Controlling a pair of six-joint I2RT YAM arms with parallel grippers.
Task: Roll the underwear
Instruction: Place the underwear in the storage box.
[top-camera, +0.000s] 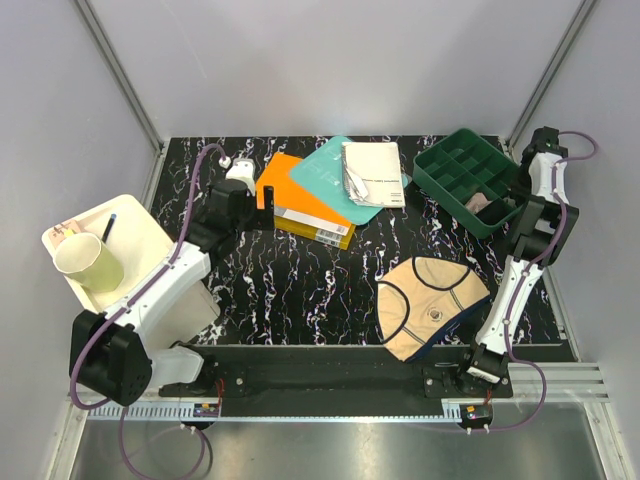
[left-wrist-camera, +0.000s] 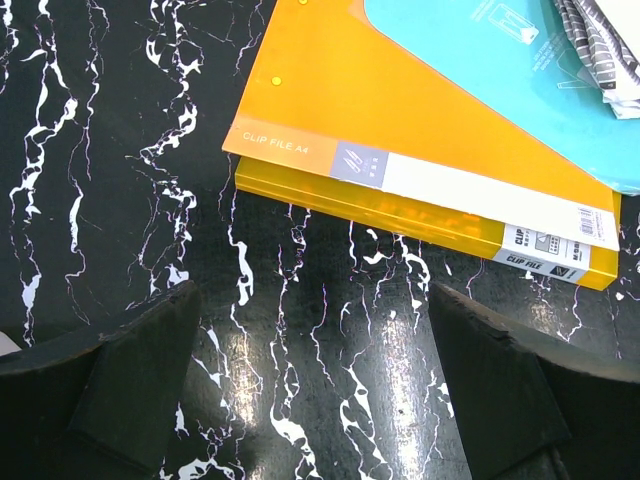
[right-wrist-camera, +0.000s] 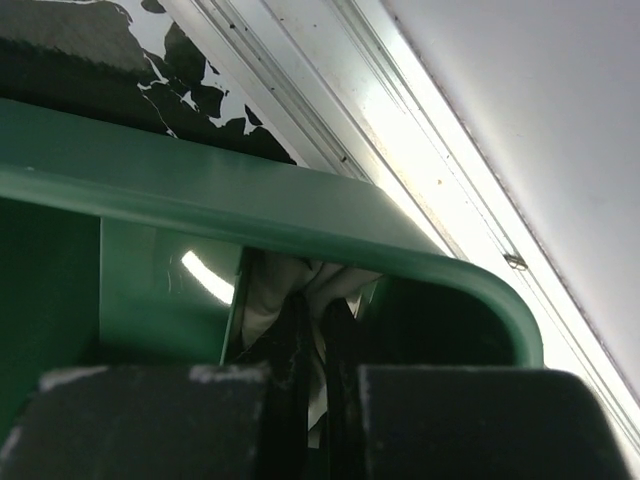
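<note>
Top external view is showing the beige fabric briefs with dark navy edging (top-camera: 432, 300) lying spread flat on the black white-veined marble surface (top-camera: 300, 290), close beside my right arm and near its base. Their long axis is running slantwise, from near-left to far-right, and the narrower end is pointing toward the far left.

My right gripper (right-wrist-camera: 312, 400) is hanging inside the green plastic divided tray (right-wrist-camera: 300, 215) at the far right, in the compartment by its rounded corner. Its jaws are standing closed and empty, close to the pale grey fabric briefs (right-wrist-camera: 265, 300). These are sitting bunched in that compartment, so I cannot tell which way they are pointing.

My left gripper (left-wrist-camera: 320, 400) is hovering wide open over bare surface and holding nothing. It is facing the orange plastic clip file (left-wrist-camera: 400, 110), which is lying partly under a teal folder (left-wrist-camera: 500, 70).
</note>
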